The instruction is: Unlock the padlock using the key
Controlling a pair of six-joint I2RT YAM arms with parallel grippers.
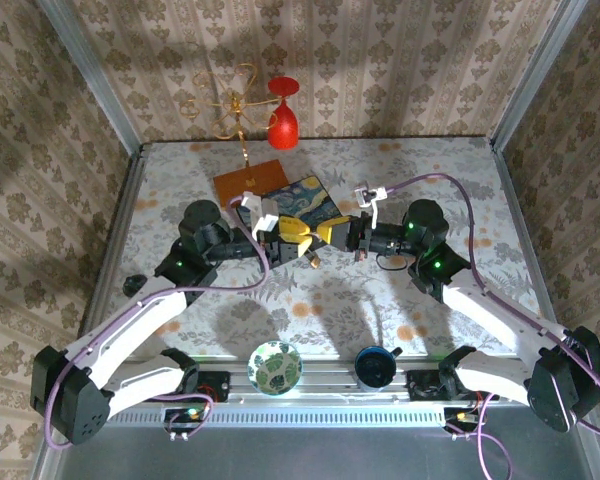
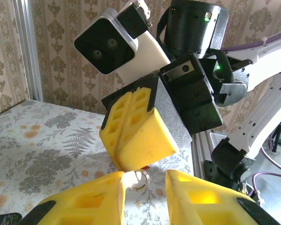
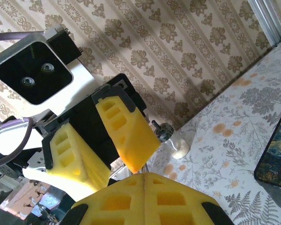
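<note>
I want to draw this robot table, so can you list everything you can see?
wine glass: one, red, far edge by the wall
wire ornament: one, gold, left of the glass
board: one, brown, at the ornament's foot
painted box: one, blue and yellow, middle, right of the board
bowl: one, green patterned, near edge
cup: one, dark blue, right of the bowl
metal ring: one, silvery, hanging where the two sets of jaws meet
left gripper: one, yellow jaws apart, either side of the ring
right gripper: one, yellow jaws shut, facing the left one
</note>
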